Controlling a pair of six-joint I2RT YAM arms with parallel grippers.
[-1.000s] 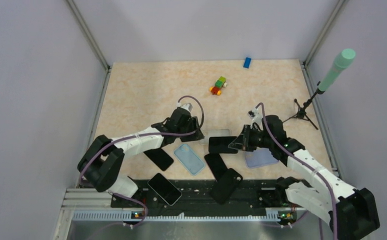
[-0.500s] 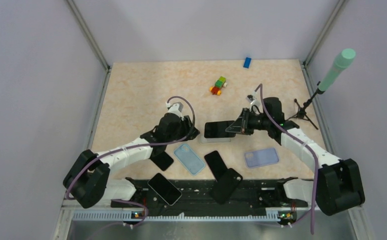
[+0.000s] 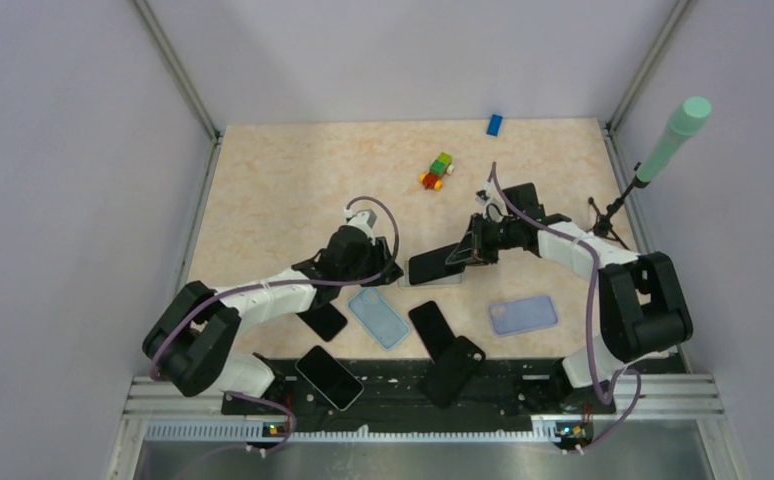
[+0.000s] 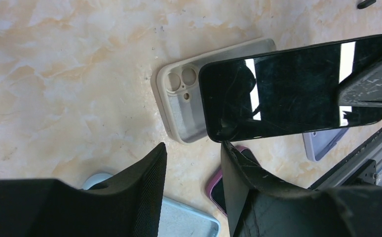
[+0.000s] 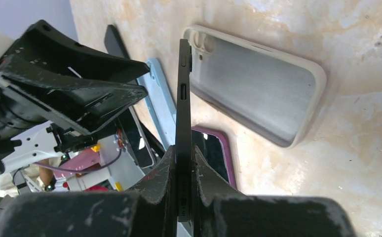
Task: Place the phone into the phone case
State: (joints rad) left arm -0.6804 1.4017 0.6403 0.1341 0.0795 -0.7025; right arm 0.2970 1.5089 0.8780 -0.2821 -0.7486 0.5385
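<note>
Table (image 3: 293,170) of pale marbled pattern carries everything you see here. The grey phone case (image 5: 258,94) lies flat on it with the hollow side up, and I place all other things from this case.

Your right gripper (image 5: 183,158) comes to the case from its right side and is clamped on the black phone (image 4: 287,94) at one short end. The phone hangs over the case, screen up and tilted. It covers most of the case, while the end with the camera holes is uncovered. You cannot tell from these views whether the phone touches the rim.

Your left gripper (image 4: 194,153) is just beside the case on its left. Its fingers stand apart and nothing is between them.

On the near side of the case lie a light blue case (image 3: 378,317), a lilac case (image 3: 523,314) more to the right, and a second black phone (image 3: 436,330) between these two. Well beyond the case, on the far side, stands a small stack of coloured blocks (image 3: 437,171), and farther still a single blue block (image 3: 494,124).
</note>
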